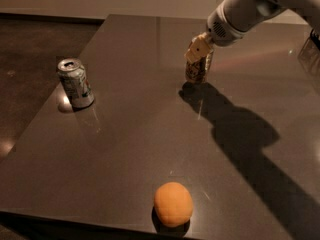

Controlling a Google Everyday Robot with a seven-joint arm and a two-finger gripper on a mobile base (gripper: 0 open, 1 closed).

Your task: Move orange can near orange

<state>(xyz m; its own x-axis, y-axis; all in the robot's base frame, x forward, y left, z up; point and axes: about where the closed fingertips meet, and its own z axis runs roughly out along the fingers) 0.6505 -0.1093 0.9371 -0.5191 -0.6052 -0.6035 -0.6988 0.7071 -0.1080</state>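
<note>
nearest the camera: orange (173, 204) sits on the front edge of the dark bench (130, 149), alone, its shadow just under it. mid-left, near the bench's left edge: silver-white can (76, 83) with green markings, upright, opened top, well apart from the orange. further back, right of centre: orange can (197, 73) is upright, well apart from the orange and from the silver can. pincer (199, 51) is at the orange can's upper part, covering its top, with a pale part lying against the can's upper left side. cannot tell whether the pincer is pinching the can or just set around it; the far side is hidden. white arm (245, 9) comes in from the top right corner. its long shadow (240, 134) runs from the can's base to the lower right.
</note>
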